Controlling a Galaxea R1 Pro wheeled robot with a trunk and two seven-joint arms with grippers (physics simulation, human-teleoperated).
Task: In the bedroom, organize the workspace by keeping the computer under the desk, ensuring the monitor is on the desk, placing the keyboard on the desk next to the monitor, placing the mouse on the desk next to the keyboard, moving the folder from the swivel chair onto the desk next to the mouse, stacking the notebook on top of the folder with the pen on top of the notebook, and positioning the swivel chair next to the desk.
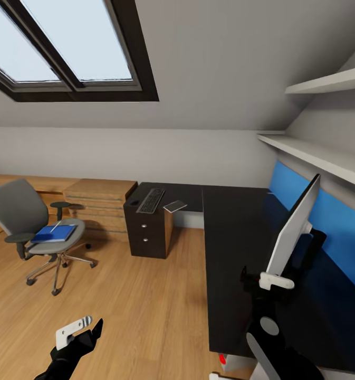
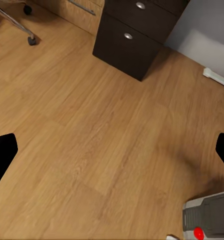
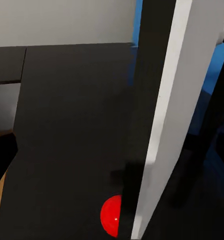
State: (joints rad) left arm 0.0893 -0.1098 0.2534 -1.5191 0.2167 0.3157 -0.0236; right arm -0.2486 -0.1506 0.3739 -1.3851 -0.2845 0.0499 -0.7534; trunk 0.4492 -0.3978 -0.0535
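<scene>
While the head camera looks down over the bedroom, the swivel chair [image 1: 29, 227] stands at about nine o'clock on the wooden floor [image 1: 140, 295], well apart from the desk [image 1: 240, 237]. On its grey seat lies the blue folder [image 1: 53, 234], with a thin pale stick-like thing [image 1: 55, 226] resting on top of it; whether that is the pen is too small to tell. Behind the chair, a light wooden drawer cabinet [image 1: 101, 203] sits against the wall, just beside the desk's black drawer unit [image 1: 145, 232].

At about seven o'clock, the left gripper [image 1: 85, 330] hangs over bare floor; in the left wrist view its dark fingers [image 2: 2, 152] sit at opposite edges of the picture, spread wide with nothing between them. That same view shows the drawer unit ahead and, near the gripper, the grey front of the computer [image 2: 209, 215] with its red dot, standing on the floor.

Toward the middle, at roughly twelve o'clock, the keyboard [image 1: 151, 200] lies on the far wing of the black desk top, with a small dark thing [image 1: 133, 202] just beside it and a flat grey item [image 1: 175, 206] near its other side.

At about three o'clock, the monitor [image 1: 296, 227] stands upright on the desk, seen edge-on, pale back facing the blue wall panel [image 1: 325, 221]. The right gripper [image 1: 267, 277] is at the monitor's lower corner; whether its fingers are pinching the screen, I cannot tell. The right wrist view shows the monitor's edge and red dot close up.
</scene>
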